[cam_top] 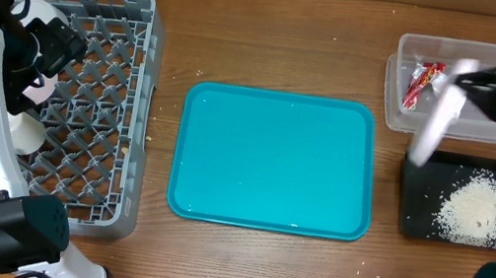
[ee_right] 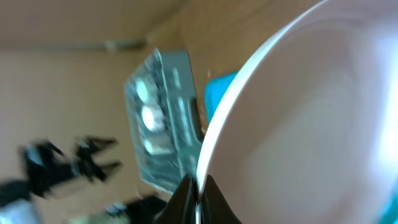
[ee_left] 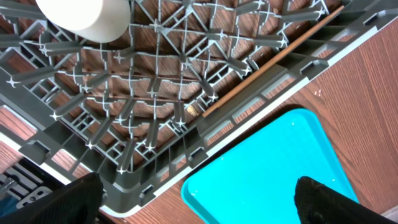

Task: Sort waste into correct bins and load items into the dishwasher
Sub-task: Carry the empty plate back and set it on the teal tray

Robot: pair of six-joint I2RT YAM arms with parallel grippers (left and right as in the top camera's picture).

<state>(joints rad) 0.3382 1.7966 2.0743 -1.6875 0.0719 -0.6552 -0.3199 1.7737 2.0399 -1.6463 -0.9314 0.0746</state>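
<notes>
Plate (cam_top: 435, 124) held on edge, right of the teal tray (cam_top: 274, 163).
Overhead, the right gripper (cam_top: 482, 81), right of the teal tray, pinched the white plate tilted above the clear tub. From the left wrist, the left gripper (ee_left: 196, 186) hung spread wide and empty over the dish rack (ee_left: 155, 112), left of the teal tray. From the right wrist, closed fingertips (ee_right: 186, 196) clamped the plate's rim.

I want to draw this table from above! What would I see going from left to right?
Grey dish rack → teal tray → black tray. I left out the clear tub and the white plate, because they overlap the black tray sideways.
</notes>
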